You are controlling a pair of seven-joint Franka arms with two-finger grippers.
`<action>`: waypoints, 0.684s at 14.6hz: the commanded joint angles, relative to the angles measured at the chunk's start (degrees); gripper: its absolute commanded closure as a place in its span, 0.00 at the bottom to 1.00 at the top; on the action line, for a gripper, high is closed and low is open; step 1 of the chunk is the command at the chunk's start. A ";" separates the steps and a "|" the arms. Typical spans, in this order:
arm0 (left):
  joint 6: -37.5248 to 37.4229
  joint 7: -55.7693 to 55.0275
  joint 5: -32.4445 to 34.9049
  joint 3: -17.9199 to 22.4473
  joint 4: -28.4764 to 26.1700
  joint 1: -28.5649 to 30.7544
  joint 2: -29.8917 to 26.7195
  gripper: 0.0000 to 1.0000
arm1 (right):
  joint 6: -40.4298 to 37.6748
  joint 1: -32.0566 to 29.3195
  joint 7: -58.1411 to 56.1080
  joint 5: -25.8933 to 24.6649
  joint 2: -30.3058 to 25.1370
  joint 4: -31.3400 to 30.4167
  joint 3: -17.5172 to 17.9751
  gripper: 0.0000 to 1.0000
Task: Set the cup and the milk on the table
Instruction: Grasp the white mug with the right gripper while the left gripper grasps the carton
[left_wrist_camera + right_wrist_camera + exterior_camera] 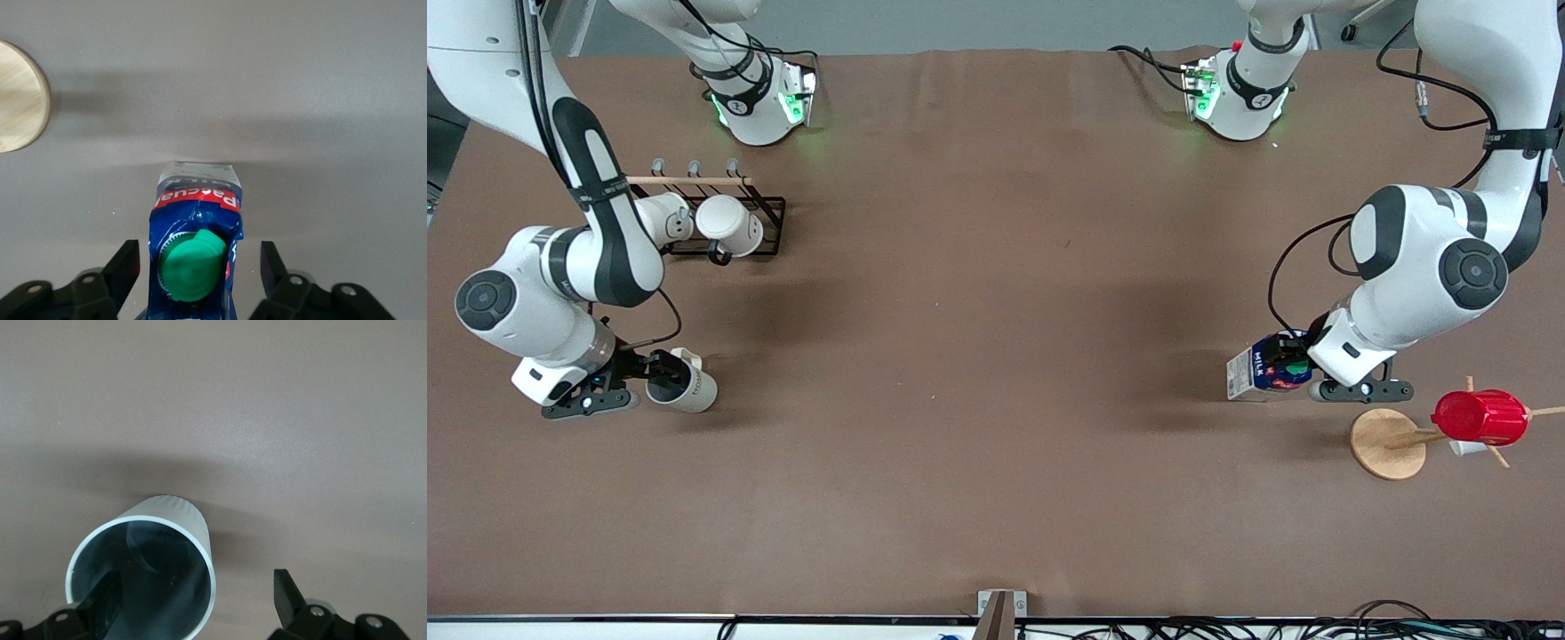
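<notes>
The cream-white cup (pixel 690 388) stands upright on the brown table (pixel 996 373) toward the right arm's end. My right gripper (pixel 660 372) is open at its rim. In the right wrist view one finger is inside the cup (pixel 179 515) and the other is outside, so the gripper (pixel 197 581) straddles the wall with a gap. The dark-blue milk carton (pixel 1256 373) with a green cap stands on the table toward the left arm's end. My left gripper (pixel 1288 368) is open around it. In the left wrist view both fingers of the gripper (pixel 199 253) stand clear of the carton's (pixel 197 200) sides.
A black wire rack (pixel 769 213) with two brighter white mugs (pixel 727 224) stands farther from the front camera than the cup. A wooden stand with a round base (pixel 1385 443) carries a red ribbed cup (pixel 1481 416), close beside the left gripper. The base also shows in the left wrist view (pixel 19 97).
</notes>
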 commanded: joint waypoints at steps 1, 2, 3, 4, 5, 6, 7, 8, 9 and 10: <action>-0.14 -0.51 -0.22 0.03 0.07 -0.05 0.03 0.41 | 1.46 -0.70 -0.51 -0.93 -0.07 -1.18 0.41 0.05; -0.31 -0.51 -0.22 0.03 0.07 -0.05 0.03 0.45 | 1.55 -0.70 -0.43 -0.93 0.11 -1.18 0.41 0.12; -0.75 -0.51 -0.22 0.03 0.07 -0.05 0.03 0.48 | 1.56 -0.70 -0.42 -0.93 0.20 -1.18 0.41 0.20; -0.84 -0.51 -0.22 0.03 0.07 -0.05 -0.06 0.52 | 1.73 -0.70 -0.42 -0.93 0.55 -1.18 0.41 0.27; -0.93 -0.51 -0.22 0.03 0.07 -0.05 -0.06 0.55 | 1.73 -0.70 -0.42 -0.93 0.64 -1.18 0.41 0.34; -1.54 -0.51 -0.22 0.03 0.16 -0.05 -0.06 0.57 | 1.73 -0.61 -0.42 -0.93 0.64 -1.18 0.41 0.39; -1.89 -0.51 -0.22 0.03 0.33 -0.05 -0.06 0.57 | 1.91 -0.70 -0.34 -0.93 0.81 -1.18 0.41 0.44; -1.98 -0.60 -0.22 -0.06 0.33 -0.05 -0.15 0.58 | 2.08 -0.70 -0.25 -0.93 1.07 -1.18 0.41 0.51; -2.51 -0.60 -0.22 -0.06 0.42 -0.05 -0.32 0.59 | 1.82 -0.61 0.01 -0.84 1.08 -1.18 0.41 0.63; -3.47 -0.60 -0.22 -0.06 0.68 0.04 -0.33 0.59 | 1.12 -0.61 0.54 -0.76 0.99 -1.01 0.50 0.79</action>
